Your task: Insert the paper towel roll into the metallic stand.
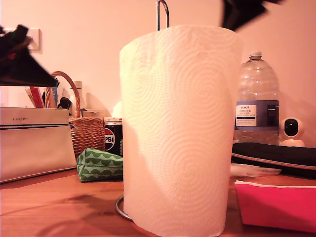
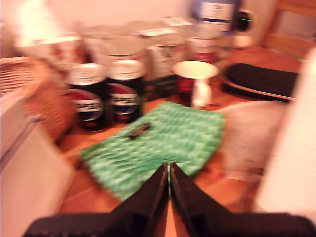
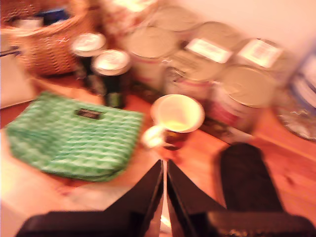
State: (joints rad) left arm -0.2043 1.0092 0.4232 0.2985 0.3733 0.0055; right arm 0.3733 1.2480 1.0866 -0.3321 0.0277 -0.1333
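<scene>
Standing roll: the paper towel roll (image 1: pixel 180 131) fills the middle of the exterior view, upright on the wooden table (image 1: pixel 54 202), and we see its swirl embossing clearly.
Stand: the metallic stand (image 1: pixel 163 12) shows as a chrome loop poking out above the roll's top and as a curved piece of ring base at the roll's lower left in the exterior view; the roll sits around the upright.
Our first gripper (image 2: pixel 169 180): dark jaws pressed together with nothing between them, hanging above the green pouch (image 2: pixel 158 148); the roll's white side shows blurred in this view.
Our second gripper (image 3: pixel 164 180): jaws likewise closed and empty, above the table near a mug (image 3: pixel 175 121) and the same green pouch.
Arms in the exterior view: dark shapes at the upper left and upper right of the frame; we cannot tell which is which.
Behind the roll: a wicker basket (image 1: pixel 86 128), a Pepsi can (image 1: pixel 112 137) and a water bottle (image 1: pixel 256 98).
Lower right of the exterior view: a pink sheet (image 1: pixel 276 205) lying flat, with a black case (image 1: pixel 276 154) behind it.
Blur: both wrist views are smeared, so fine detail is lost.
</scene>
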